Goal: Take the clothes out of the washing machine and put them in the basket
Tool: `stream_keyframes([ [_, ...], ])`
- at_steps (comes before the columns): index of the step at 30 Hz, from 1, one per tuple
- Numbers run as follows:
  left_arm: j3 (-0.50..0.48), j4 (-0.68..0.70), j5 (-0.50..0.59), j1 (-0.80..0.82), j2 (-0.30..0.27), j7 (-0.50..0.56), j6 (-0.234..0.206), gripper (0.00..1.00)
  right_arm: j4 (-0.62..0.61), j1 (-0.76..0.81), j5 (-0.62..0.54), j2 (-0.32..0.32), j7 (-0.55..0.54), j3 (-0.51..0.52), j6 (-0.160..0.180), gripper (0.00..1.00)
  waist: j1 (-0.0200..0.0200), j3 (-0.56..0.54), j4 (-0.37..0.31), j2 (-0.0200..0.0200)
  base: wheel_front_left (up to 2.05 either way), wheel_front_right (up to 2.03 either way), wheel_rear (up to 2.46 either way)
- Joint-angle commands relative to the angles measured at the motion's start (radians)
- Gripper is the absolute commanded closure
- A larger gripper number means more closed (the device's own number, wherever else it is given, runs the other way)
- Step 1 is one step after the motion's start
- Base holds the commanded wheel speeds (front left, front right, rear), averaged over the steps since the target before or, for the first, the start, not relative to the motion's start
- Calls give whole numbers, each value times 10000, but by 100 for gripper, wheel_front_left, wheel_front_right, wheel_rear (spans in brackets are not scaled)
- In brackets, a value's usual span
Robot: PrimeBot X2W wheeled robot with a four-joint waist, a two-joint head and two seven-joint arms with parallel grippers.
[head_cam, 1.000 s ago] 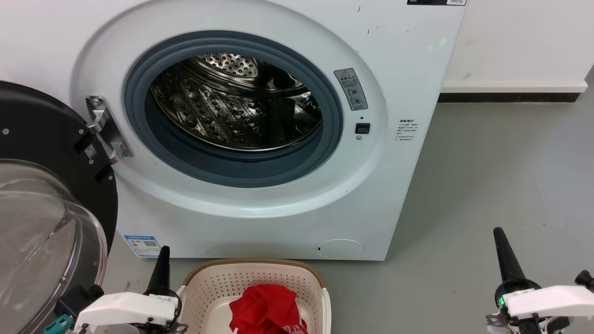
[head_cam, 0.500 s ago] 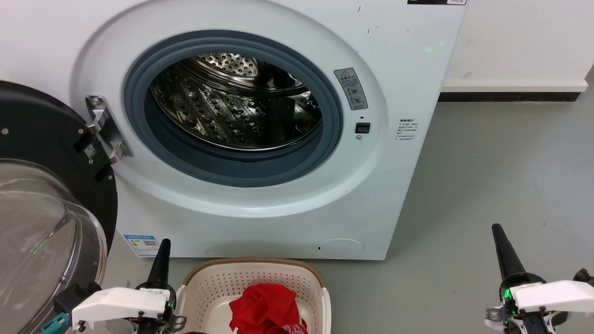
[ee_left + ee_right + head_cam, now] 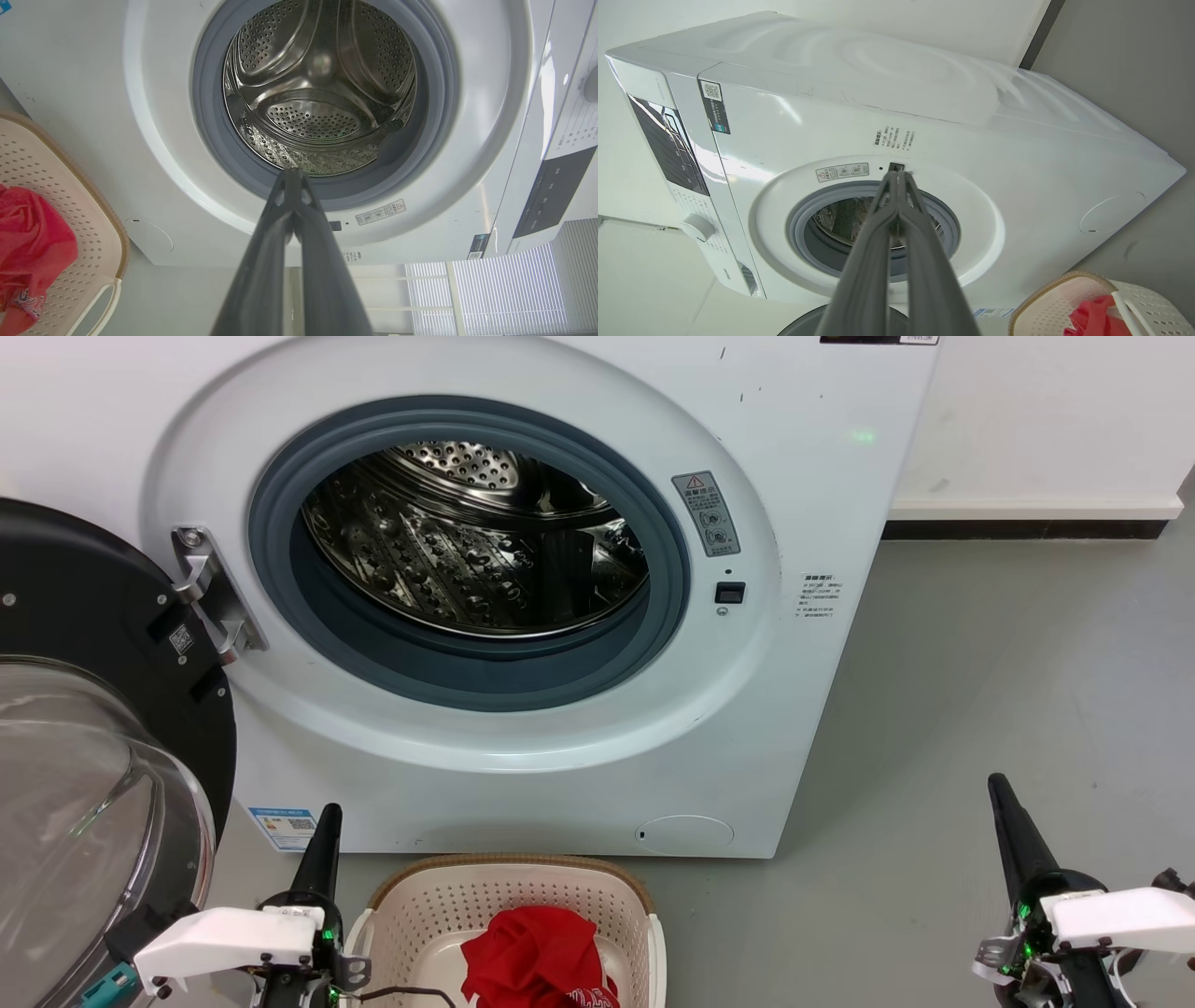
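Note:
The white washing machine (image 3: 822, 504) stands open, and its steel drum (image 3: 476, 541) shows bare metal with no fabric in sight. Red clothes (image 3: 537, 957) lie bunched in the cream basket (image 3: 509, 882) on the floor in front of the machine. My left gripper (image 3: 330, 810) is shut and empty, left of the basket, fingers pointing toward the machine. Far off to the right over the grey floor, my right gripper (image 3: 999, 782) is shut and empty too. The left wrist view has the drum (image 3: 322, 88) and the clothes (image 3: 32, 242); the right wrist view shows the basket (image 3: 1045, 298).
The black-framed glass door (image 3: 84, 756) hangs swung open at the left, close beside my left arm. Grey floor (image 3: 1008, 691) stretches out to the right of the machine up to a white wall with a dark skirting strip (image 3: 1022, 532).
Both grippers have crept a little upward in the head view, toward the machine. The clothes and the basket lie as before.

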State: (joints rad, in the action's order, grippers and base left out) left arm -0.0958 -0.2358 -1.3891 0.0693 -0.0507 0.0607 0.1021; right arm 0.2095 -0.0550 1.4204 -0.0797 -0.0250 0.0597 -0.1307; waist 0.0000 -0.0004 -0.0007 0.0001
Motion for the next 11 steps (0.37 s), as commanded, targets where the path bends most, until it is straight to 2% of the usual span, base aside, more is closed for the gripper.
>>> stream_keyframes([
  [1, -27, 3, -199, 213, 5, 70, 66, 100, 22, -210, 236, -30, -59, 31, -2, 100, 0, 2, 0, -1, 0, 0, 0],
  [11, -103, -42, -1014, 294, 7, 259, 158, 100, 149, -387, 1031, -7, -282, 91, -1, 100, 0, 14, 3, -1, 0, 0, 0],
])
